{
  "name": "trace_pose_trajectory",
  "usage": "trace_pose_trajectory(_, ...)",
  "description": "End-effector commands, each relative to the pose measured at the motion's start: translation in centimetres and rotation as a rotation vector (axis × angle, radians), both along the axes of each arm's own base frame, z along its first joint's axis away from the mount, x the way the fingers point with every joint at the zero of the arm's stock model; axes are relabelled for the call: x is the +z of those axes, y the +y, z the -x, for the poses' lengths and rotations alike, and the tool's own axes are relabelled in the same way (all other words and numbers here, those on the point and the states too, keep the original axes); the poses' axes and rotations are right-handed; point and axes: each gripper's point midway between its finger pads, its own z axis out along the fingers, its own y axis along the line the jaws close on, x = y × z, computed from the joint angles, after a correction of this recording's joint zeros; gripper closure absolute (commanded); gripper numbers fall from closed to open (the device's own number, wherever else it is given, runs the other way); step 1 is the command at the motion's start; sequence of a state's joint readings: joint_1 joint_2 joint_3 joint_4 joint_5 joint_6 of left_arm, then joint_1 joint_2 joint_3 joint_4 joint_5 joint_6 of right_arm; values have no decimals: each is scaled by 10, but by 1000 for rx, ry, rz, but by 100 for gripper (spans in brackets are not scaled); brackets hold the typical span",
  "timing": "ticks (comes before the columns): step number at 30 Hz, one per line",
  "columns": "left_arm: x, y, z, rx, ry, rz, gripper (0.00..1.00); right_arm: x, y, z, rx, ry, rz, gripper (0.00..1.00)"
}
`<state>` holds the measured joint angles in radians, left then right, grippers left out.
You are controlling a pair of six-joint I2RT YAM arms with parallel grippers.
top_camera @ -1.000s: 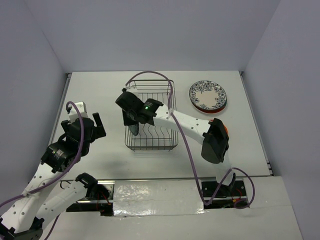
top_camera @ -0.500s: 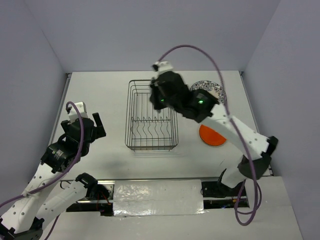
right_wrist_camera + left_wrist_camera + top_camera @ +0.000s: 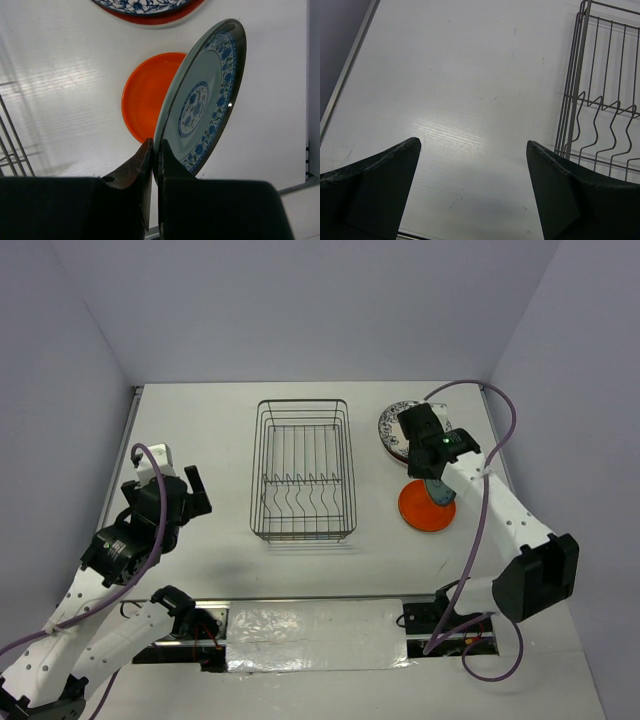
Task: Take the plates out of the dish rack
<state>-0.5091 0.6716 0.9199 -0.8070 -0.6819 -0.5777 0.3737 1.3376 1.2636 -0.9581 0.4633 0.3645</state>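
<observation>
- I work in a robot lab test cell: a bare white table [image 3: 210, 440] boxed in by 3 plain pale walls [image 3: 300, 310].
- My left arm [image 3: 120, 540] and right arm [image 3: 500, 510] are bolted at the table's near edge on mounts [image 3: 195, 625] with exposed wiring, and purple cables [image 3: 474, 540] loop loose along them.
- A crinkled reflective sheet [image 3: 310, 630] lies between the mounts.
- The kitchenware sits like props straight on the tabletop: a wire dish rack [image 3: 302, 470], an orange plate [image 3: 142, 100] and a stack of floral plates [image 3: 388, 432]. A blue-flowered plate [image 3: 202, 100] is pinched in my right claw [image 3: 156, 147].

The teal plate [image 3: 205, 100] bears blue florals; orange plate [image 3: 144, 97] plain.
</observation>
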Motion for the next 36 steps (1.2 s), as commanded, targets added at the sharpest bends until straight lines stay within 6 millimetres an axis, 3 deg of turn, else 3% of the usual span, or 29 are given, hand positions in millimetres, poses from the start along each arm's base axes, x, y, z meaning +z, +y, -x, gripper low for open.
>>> trace_pose_trajectory(1,7,-1,-5,0,-29,5,0,2,1,-13,11,-48,6,100)
trace_pose_trajectory(5,8,0,-4,2,-32,5,0,-35,-5,-11,-27,57,64,100)
trace_pose_trajectory(8,7,0,-4,0,-30,4,0,-59,3,-10,-10,114,45,100)
trace_pose_trajectory(13,6,-1,-5,-2,-24,1,1,-74,6,-14,-17,123,36,94)
trace_pose_trajectory(17,7,-2,-5,-8,-27,3,0,-79,9,-16,-8,134,31,79)
trace_pose_trajectory(18,6,-2,-5,-8,-26,2,0,-79,9,-16,-11,135,30,73)
trace_pose_trajectory(19,6,-2,-5,-7,-26,4,0,-78,9,-15,-11,134,27,57)
trace_pose_trajectory(21,6,-2,-5,-8,-26,4,0,-77,13,-14,-2,128,2,44)
trace_pose_trajectory(23,6,-2,-5,-7,-25,2,0,-71,17,-14,8,108,-25,35)
trace_pose_trajectory(29,6,0,-5,3,-22,-1,1,-34,19,-10,22,35,-66,26)
trace_pose_trajectory(33,7,9,-3,65,-20,-17,0,9,27,-3,75,-81,-158,19)
trace_pose_trajectory(36,11,33,6,200,-22,-35,0,56,32,7,156,-256,-238,18)
